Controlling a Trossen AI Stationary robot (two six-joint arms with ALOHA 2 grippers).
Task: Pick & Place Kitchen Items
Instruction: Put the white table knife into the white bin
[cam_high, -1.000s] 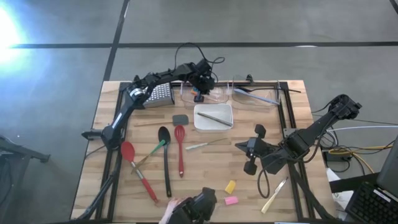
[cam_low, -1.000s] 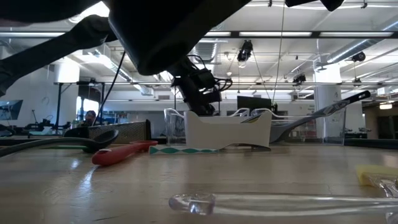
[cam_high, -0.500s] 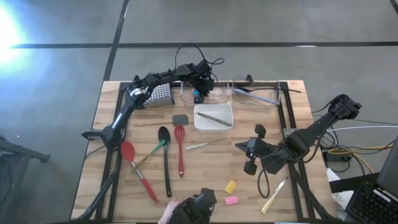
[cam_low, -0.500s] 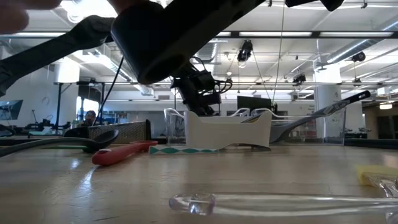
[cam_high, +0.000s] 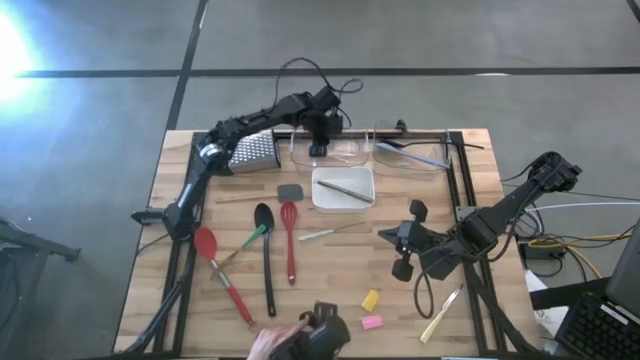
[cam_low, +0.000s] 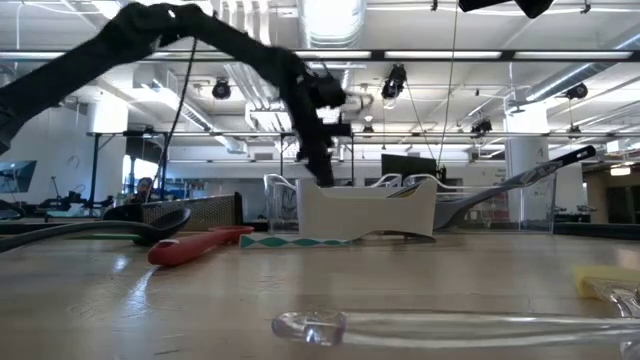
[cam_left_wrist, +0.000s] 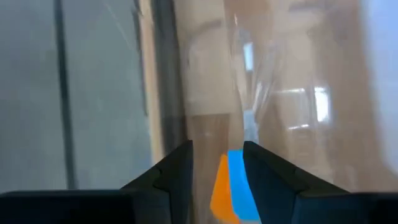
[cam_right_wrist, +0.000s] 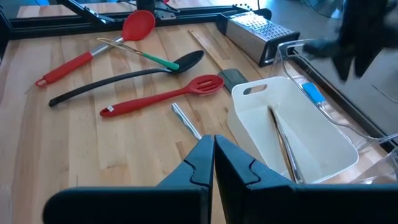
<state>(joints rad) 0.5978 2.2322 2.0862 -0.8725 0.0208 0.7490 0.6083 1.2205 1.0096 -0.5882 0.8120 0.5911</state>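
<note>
The left gripper now hangs higher over the clear bin at the far edge of the tabletop than it did half a second ago, when it reached down into the bin. In the low view it has lifted clear of the bin's rim. Its fingers stand apart with nothing between them, and the left wrist view looks down through the gap at the orange piece and the blue piece, lying side by side in the bin. That reads as a drop just finished: these small pieces are placed, and the arm is withdrawing.

The right gripper waits over the right half of the tabletop, unmoved, its fingers pressed together and empty.

Most of the work is still ahead. On the left lie the red spoon, the black spoon and the red slotted spatula. The yellow piece and pink piece sit near the front edge. A metal utensil, perhaps tongs, lies in the white tray. The steel grater stands beside the left arm. A person's hand shows at the near edge, holding a dark object.

The next pick likely falls to the left arm among the long-handled utensils.
</note>
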